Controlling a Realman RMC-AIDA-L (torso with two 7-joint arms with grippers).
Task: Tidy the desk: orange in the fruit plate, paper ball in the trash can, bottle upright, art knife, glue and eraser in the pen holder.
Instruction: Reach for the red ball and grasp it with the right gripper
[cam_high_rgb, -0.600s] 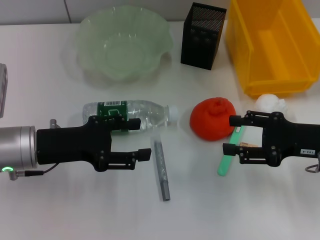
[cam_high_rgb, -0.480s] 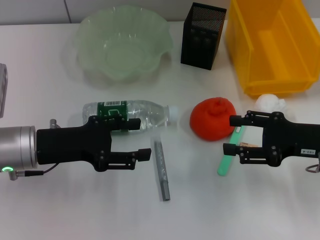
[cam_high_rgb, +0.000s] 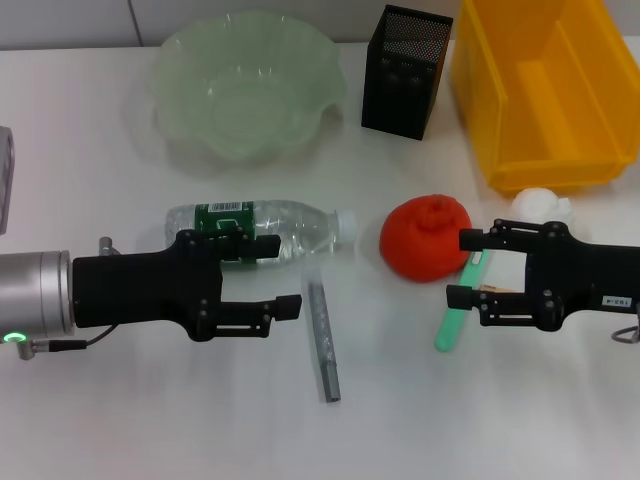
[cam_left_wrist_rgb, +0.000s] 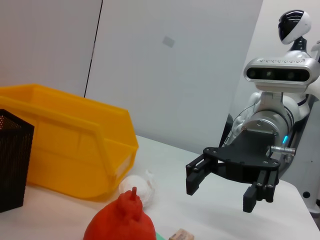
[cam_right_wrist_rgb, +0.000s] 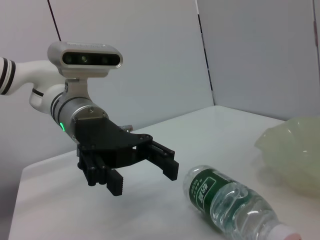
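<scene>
At desk centre: lumpy red-orange orange (cam_high_rgb: 427, 236), firm, rollable; grip across widest girth. Right gripper (cam_high_rgb: 462, 268) at its 4 o'clock, jaws spread, empty. Left gripper (cam_high_rgb: 280, 275) gaping, empty.

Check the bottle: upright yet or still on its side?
On its side. The bottle lies flat on the desk, cap pointing toward the orange. The open left claw is beside it, not gripping.
</scene>
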